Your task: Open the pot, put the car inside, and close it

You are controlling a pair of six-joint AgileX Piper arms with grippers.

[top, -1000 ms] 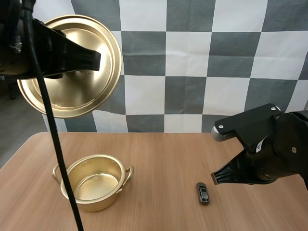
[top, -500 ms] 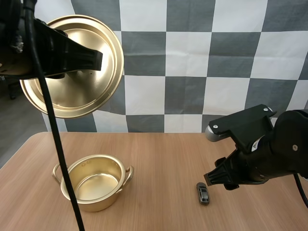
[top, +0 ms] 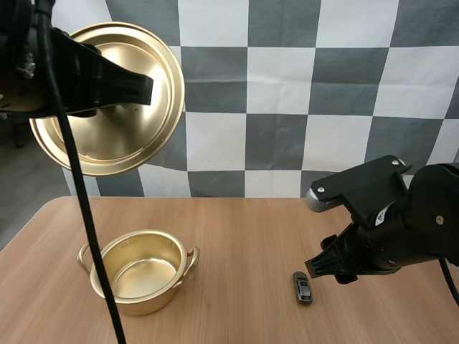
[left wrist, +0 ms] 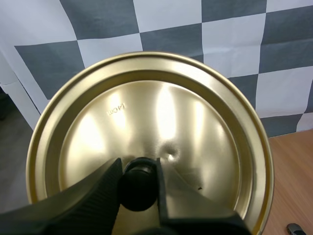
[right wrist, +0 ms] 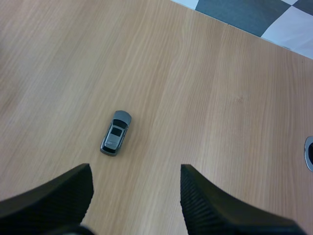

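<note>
Lengthwise, car (top: 302,287) runs near-to-far on table (top: 244,236).

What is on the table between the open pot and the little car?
Nothing. In the high view the table is bare wood all the way from the pot to the car.

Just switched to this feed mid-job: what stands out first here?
The golden lid is held high at the left, its black knob pinched in the left gripper. Beneath it the open pot stands empty on the table. The tiny grey car lies just ahead of the right gripper, fingers apart.
</note>
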